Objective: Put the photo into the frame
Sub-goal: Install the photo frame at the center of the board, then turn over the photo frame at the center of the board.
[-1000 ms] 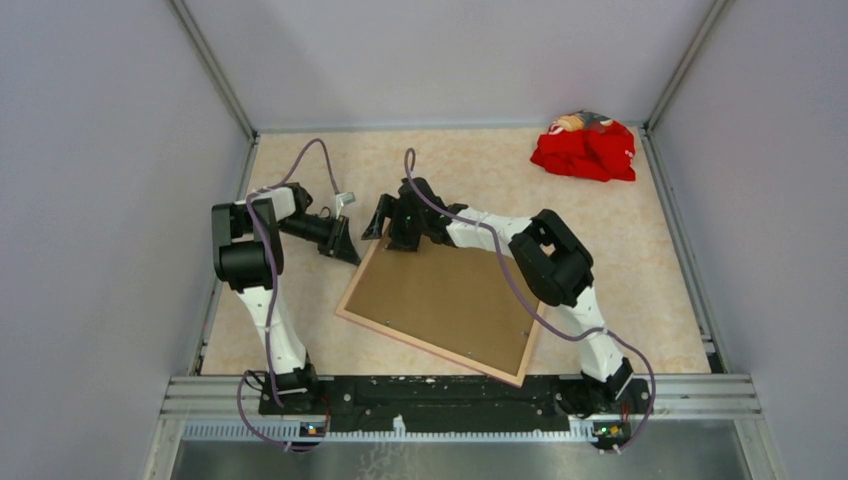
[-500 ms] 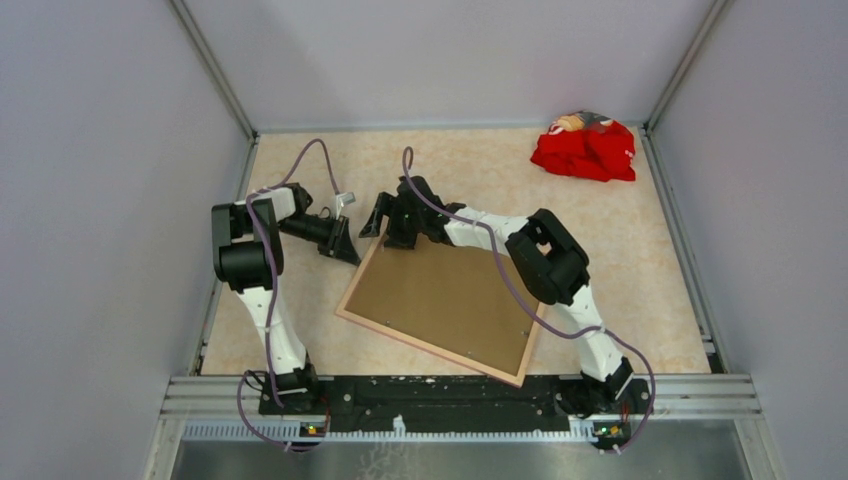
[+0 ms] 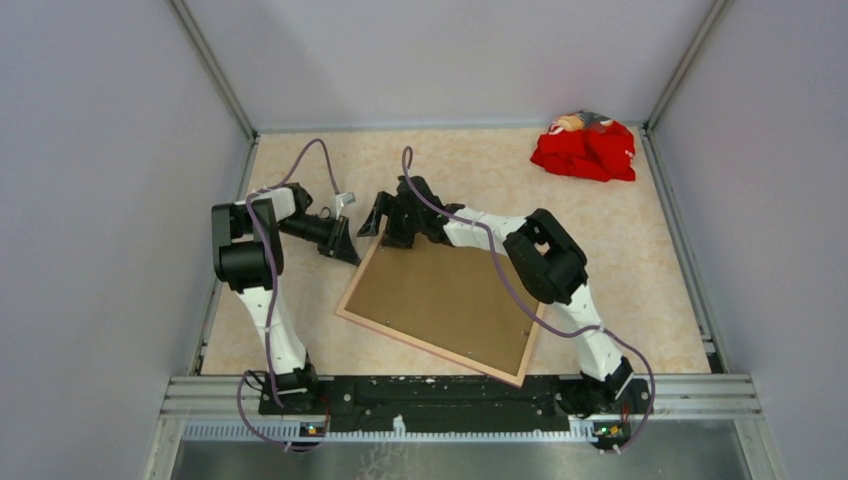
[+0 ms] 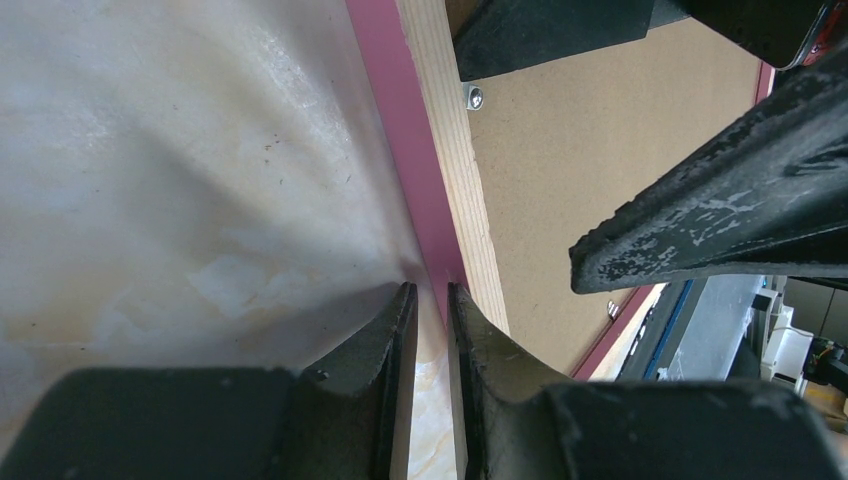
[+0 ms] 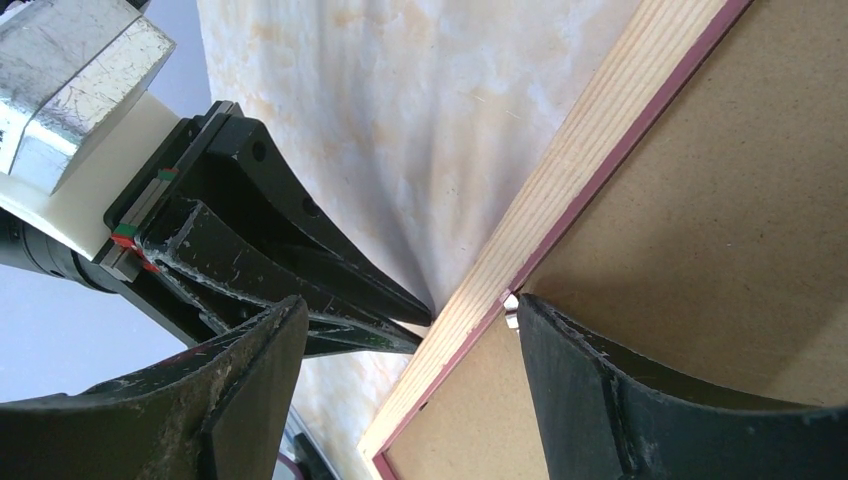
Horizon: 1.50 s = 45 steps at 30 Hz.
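The frame lies back up on the table, its pale wood rim and pink side showing. A brown backing board fills it. The photo is hidden. My left gripper meets the frame's left edge about midway along, its tips pinched narrowly across the pink side. My right gripper stands wide open astride the same edge, one finger on the backing board beside a small metal tab, the other off the frame over the table.
A crumpled red cloth lies at the far right corner. Grey walls enclose the table on three sides. The two grippers' fingers sit very close together near the middle of the frame's left edge.
The right arm's elbow has drifted slightly left. Both grippers and the frame stay about where they were.
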Each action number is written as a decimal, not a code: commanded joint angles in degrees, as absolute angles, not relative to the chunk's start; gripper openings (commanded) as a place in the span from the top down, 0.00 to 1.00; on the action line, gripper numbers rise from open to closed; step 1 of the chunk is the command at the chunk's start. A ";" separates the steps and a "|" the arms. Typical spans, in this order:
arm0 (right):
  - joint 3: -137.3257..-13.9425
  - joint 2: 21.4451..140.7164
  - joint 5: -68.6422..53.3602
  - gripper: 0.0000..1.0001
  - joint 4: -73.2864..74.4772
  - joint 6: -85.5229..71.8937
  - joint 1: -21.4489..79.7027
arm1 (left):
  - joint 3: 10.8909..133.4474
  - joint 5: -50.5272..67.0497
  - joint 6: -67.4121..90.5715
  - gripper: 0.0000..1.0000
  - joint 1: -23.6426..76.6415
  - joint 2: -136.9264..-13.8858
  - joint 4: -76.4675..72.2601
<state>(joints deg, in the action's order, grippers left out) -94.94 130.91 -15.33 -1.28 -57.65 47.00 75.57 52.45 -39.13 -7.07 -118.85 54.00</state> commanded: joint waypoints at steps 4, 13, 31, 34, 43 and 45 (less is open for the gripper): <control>-95.98 133.16 -16.97 0.23 -1.60 -57.93 47.42 | 74.51 50.85 -41.13 0.75 -6.64 -117.45 54.31; -100.20 129.96 -16.19 0.22 5.11 -50.23 46.72 | 74.98 50.42 -41.15 0.76 -6.70 -116.99 54.91; -62.17 90.21 -1.35 0.25 21.86 -14.67 65.19 | 78.46 51.06 -50.14 0.02 -7.96 -105.77 67.04; -57.87 88.15 1.56 0.28 20.19 -15.80 70.05 | 78.21 52.00 -51.37 0.01 -7.99 -103.46 69.39; -56.07 90.48 11.52 0.33 17.80 -16.48 78.12 | 75.84 52.37 -53.00 0.01 -7.94 -95.04 71.80; -55.51 91.50 12.20 0.36 16.83 -16.47 78.81 | 75.18 52.19 -53.48 0.01 -7.98 -93.33 71.98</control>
